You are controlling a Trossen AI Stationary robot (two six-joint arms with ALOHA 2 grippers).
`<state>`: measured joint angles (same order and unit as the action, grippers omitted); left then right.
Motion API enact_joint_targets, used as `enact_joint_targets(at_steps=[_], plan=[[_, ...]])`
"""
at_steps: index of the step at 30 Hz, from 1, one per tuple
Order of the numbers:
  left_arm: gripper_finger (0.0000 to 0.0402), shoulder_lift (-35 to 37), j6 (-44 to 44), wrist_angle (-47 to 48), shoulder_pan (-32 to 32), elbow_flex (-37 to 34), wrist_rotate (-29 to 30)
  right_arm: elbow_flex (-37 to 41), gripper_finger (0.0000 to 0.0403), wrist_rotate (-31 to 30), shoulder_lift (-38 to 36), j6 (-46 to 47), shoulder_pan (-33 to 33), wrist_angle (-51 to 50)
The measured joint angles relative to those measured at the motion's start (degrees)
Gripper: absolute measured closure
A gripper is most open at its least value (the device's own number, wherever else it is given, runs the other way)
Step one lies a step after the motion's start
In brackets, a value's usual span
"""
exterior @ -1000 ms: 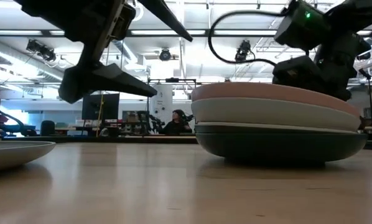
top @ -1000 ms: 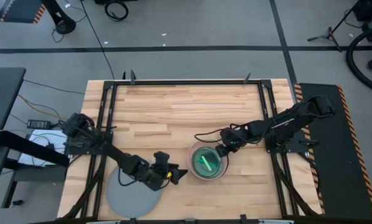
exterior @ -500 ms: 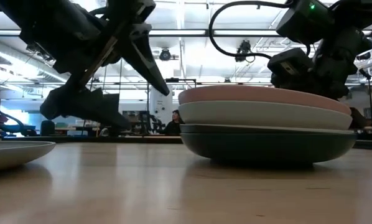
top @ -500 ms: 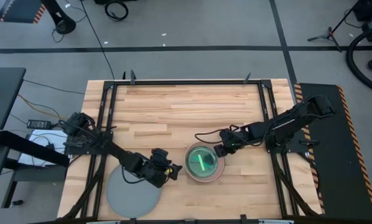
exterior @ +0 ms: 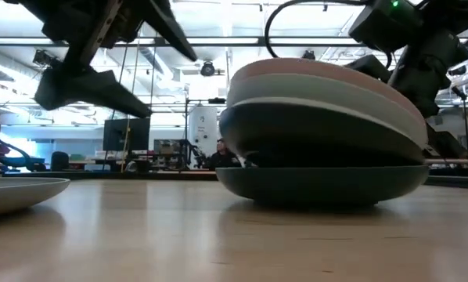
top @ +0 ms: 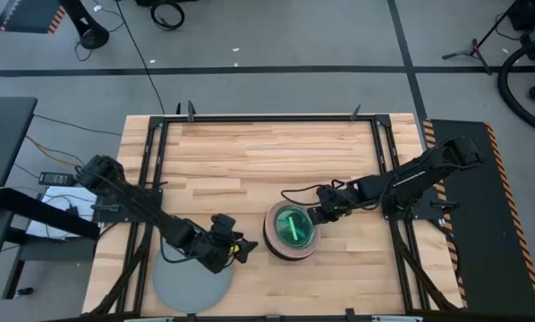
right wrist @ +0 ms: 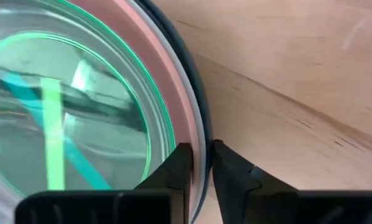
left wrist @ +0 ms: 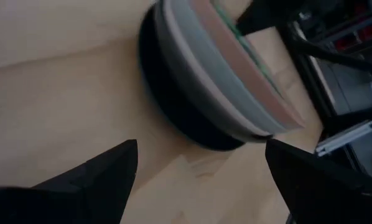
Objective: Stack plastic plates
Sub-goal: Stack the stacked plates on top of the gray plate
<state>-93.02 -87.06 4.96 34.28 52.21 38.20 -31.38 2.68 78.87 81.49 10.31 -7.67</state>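
Observation:
A stack of plastic plates (top: pixel 292 231) stands right of the table's middle, with a clear green-tinted plate on top. Below it are a salmon pink one (exterior: pixel 320 69), a pale one and a dark teal one (exterior: pixel 297 133). These upper plates sit tilted on a bottom dark teal plate (exterior: pixel 320 184), which lies flat on the wood. My right gripper (top: pixel 313 216) is shut on the stack's right rim. My left gripper (top: pixel 236 246) hovers open to the left of the stack, fingers spread wide (left wrist: pixel 201 171), touching nothing. The large grey plate (top: pixel 191 282) lies flat near the near edge. My right gripper (right wrist: pixel 200 168) pinches the rim of the upper plates (right wrist: pixel 189 118) on the stack's right side, one finger (right wrist: pixel 181 165) inside the pink plate and one (right wrist: pixel 231 171) outside. It comes slanting down from the table's right. The held plates are tilted and rest on the bottom teal plate.
Black frame rails (top: pixel 388 179) run along the table's sides and far edge. Bare wood (top: pixel 267 161) lies beyond the stack. The grey plate's rim (exterior: pixel 19 192) shows at the left of the low view. A person sits far off in the room (exterior: pixel 221 153).
My right gripper has moved toward the table's left, dragging the stack along the wood. The upper plates have tipped and now sit tilted on the bottom teal plate, which stays flat. My left gripper has drawn back toward the left, still open.

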Motion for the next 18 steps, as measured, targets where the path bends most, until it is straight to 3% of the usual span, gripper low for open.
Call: enact_joint_targets(at_steps=[6,12,18], plan=[[0.0045,1.16,-11.17,4.46,-0.02,-0.15,-0.94,0.0,0.0359,-4.19,-3.55,0.52,-1.76,-0.34],[0.0045,-1.92,-24.05,2.36,-0.52,-0.09,-1.11,-0.03,0.0371,-3.96,-4.24,-1.79,-4.19,-1.47],[0.0045,-5.12,-26.81,-3.7,-2.81,-0.2,-0.3,-0.02,0.037,-1.87,-3.85,-2.96,-4.19,-2.28]])
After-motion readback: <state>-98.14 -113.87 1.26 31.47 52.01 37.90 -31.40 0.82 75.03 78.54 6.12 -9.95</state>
